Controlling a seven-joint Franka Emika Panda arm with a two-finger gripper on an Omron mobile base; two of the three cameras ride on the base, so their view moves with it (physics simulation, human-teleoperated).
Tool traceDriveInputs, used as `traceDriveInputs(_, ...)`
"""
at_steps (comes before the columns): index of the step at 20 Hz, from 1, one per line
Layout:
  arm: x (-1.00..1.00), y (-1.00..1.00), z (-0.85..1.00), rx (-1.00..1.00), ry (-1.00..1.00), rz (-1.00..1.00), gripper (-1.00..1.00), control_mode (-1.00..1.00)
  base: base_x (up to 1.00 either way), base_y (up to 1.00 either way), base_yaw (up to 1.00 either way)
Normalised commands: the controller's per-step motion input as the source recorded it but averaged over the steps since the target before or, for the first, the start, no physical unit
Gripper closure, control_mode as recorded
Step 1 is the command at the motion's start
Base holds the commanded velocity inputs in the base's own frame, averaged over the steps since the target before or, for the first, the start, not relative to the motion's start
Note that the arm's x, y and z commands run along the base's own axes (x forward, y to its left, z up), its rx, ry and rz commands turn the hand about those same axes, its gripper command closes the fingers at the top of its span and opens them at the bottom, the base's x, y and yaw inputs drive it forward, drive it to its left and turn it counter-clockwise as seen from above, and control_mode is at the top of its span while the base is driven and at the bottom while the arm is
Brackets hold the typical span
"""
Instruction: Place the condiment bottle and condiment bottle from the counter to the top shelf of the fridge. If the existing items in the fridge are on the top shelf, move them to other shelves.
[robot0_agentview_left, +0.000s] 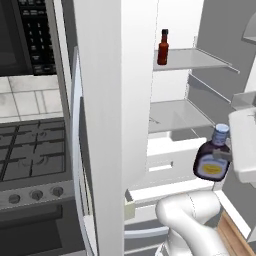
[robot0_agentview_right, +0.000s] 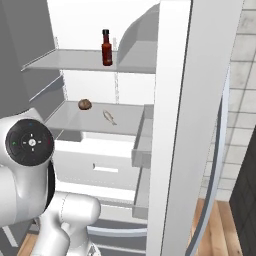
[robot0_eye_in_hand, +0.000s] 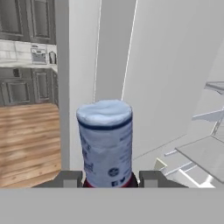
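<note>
This was a home kitchen: an open fridge (robot0_agentview_left: 120, 100) with glass shelves (robot0_agentview_right: 95, 60) stood beside a gas stove (robot0_agentview_left: 32, 155) under a microwave (robot0_agentview_left: 30, 35), with tiled wall (robot0_agentview_left: 25, 100), dark cabinets (robot0_eye_in_hand: 26, 83) and wooden floor (robot0_eye_in_hand: 26, 140).

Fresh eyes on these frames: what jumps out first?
The open fridge, its white door edge cutting upright through both base views. A small red condiment bottle stands alone on the top shelf. A dark, white-capped condiment bottle sits clamped in the gripper in front of the shelves, with a round brown item on the shelf below.
</note>
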Motion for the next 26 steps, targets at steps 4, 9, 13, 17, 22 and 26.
traceDriveInputs(4,0.03,0.00,0.57,0.03,0.00,-0.18,1.00,-1.00,0.00,0.00,0.00)
traceDriveInputs(9,0.01,0.00,0.59,0.06,0.00,-0.23,1.00,-1.00,0.00,0.00,0.00)
traceDriveInputs(13,0.10,0.00,0.53,0.09,0.00,-0.21,1.00,-1.00,0.00,0.00,0.00)
traceDriveInputs(17,0.24,-0.03,0.29,0.09,0.00,-0.14,1.00,-1.00,0.00,0.00,0.00)
traceDriveInputs(22,0.20,-0.18,0.04,0.15,0.00,-0.09,1.00,-1.00,0.00,0.00,0.00)
traceDriveInputs(26,0.31,-0.16,0.04,0.14,0.00,-0.09,1.00,-1.00,0.00,0.00,0.00)
